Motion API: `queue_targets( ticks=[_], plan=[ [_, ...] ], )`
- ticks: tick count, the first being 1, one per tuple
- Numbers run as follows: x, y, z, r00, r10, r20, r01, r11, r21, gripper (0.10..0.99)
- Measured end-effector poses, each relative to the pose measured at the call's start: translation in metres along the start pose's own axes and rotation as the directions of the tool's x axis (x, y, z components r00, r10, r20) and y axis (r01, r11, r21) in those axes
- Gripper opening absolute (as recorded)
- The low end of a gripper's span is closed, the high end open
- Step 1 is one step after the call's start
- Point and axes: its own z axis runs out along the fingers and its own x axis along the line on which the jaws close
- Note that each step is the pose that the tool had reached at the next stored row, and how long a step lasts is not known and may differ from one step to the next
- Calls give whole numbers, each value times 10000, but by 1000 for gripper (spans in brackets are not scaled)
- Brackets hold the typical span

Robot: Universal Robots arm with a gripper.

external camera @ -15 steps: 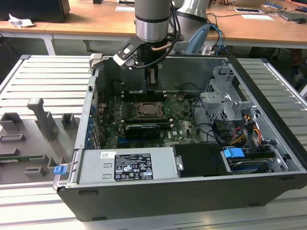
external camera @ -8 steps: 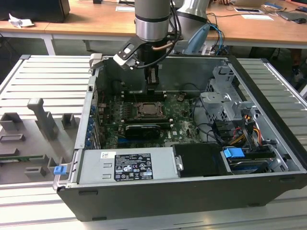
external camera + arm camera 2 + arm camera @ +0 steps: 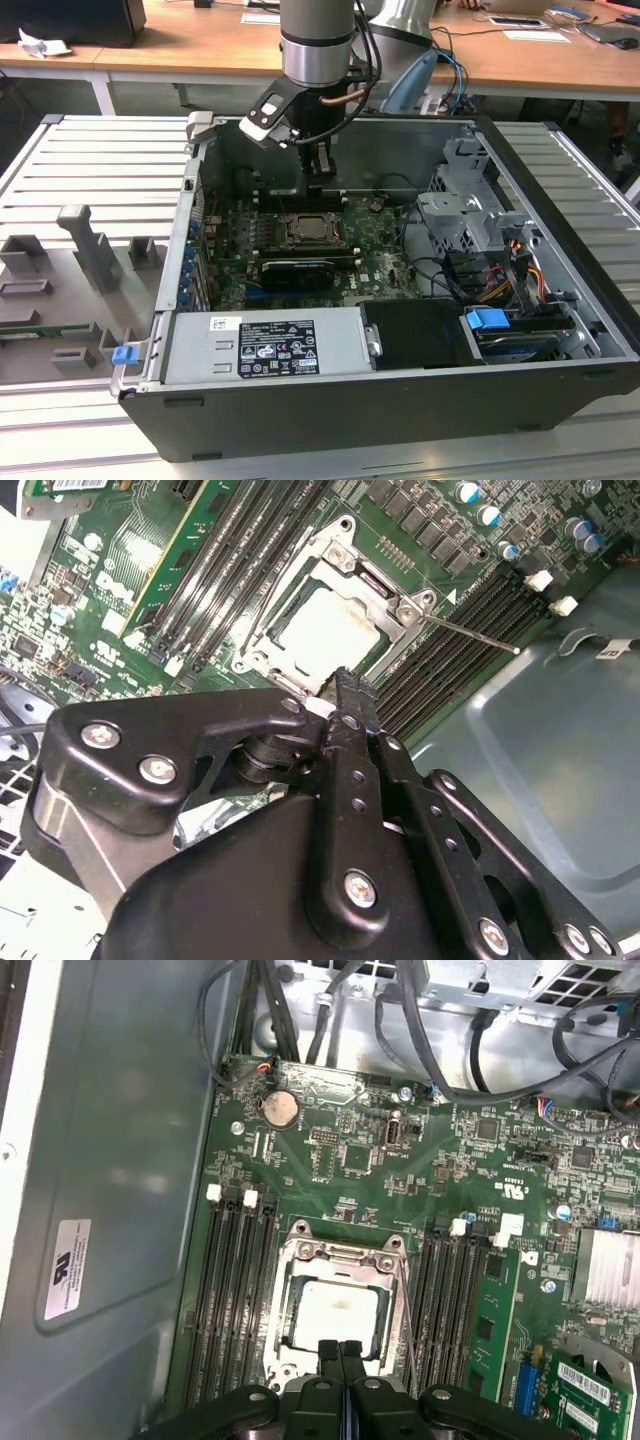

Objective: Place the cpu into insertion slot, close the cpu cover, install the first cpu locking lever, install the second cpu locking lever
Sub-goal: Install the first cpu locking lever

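Observation:
The cpu [image 3: 335,1315] [image 3: 325,630] lies flat in the socket on the green motherboard [image 3: 370,1175], its pale metal top showing. The silvery cpu cover [image 3: 345,1255] [image 3: 290,590] lies down around it as a frame. A thin metal locking lever [image 3: 470,635] sticks out sideways from one socket corner, over the memory slots. My gripper [image 3: 340,1355] [image 3: 350,695] is shut with nothing between its fingers, its tips hovering at the socket's edge just beside the cpu. In the exterior view the gripper [image 3: 318,182] hangs inside the case just behind the socket [image 3: 313,231].
The open black computer case [image 3: 400,400] lies on a slatted metal table. A grey power supply [image 3: 265,345] fills its front, a long black card [image 3: 295,272] sits before the socket, and a drive cage [image 3: 465,215] with cables stands on the exterior view's right. Memory slots [image 3: 235,1290] flank the socket.

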Motion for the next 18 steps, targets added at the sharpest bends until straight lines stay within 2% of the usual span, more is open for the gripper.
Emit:
queue_targets(
  ticks=[4, 8, 11, 14, 18],
  plan=[
    [0, 1, 0, 9999, -127, -6, 127, 9999, 0, 106],
    [-5, 30, 1, 9998, -174, -7, 174, 9998, 0, 106],
    [-5, 33, 2, 9984, -560, -24, 560, 9984, -1, 106],
    [-5, 34, 1, 9900, -1410, -60, 1410, 9900, -4, 106],
    [-5, 34, 1, 9724, -2330, -100, 2330, 9725, -12, 106]
  ],
)
